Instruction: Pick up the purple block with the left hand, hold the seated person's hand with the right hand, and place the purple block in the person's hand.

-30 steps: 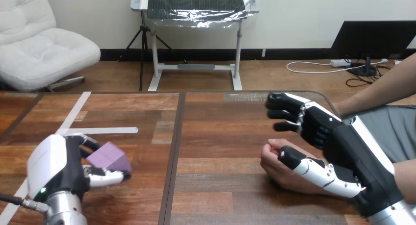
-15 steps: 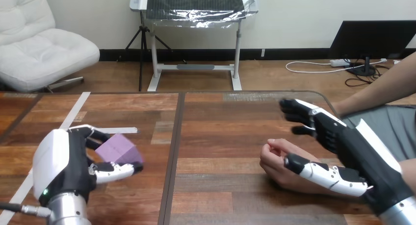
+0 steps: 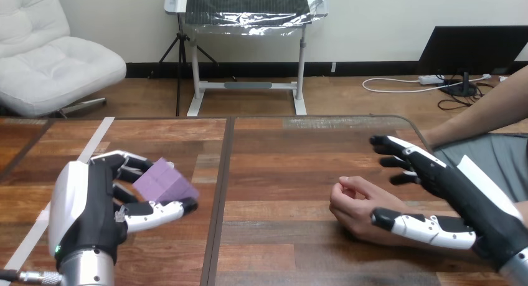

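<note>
Head view, looking down across the wooden desk: the robot's left hand is sitting at about 8 o'clock in the scene, with its white back shell facing outward to the left. Its fingers and thumb are curling round the purple block and pinching it. The fingers are coming over the block's far side at 12 o'clock, and the thumb is pressing along its near side at 6 o'clock. The block is sitting tilted in that grasp, one corner pointing toward 3 o'clock.

Over at about 4 o'clock in the scene, the person's hand is resting on the desk, fingers loosely curling inward and the wrist running off toward 4 o'clock. The robot's right hand is hovering just beside it on the 3 o'clock side, spread wide. Its fingers are reaching straight out toward 10 o'clock, above and apart from the person's knuckles, and its thumb is crossing in front of the person's wrist in this view. I cannot tell whether the thumb is touching the wrist. The block and the person's hand are sitting well apart, with bare desk between them.
</note>
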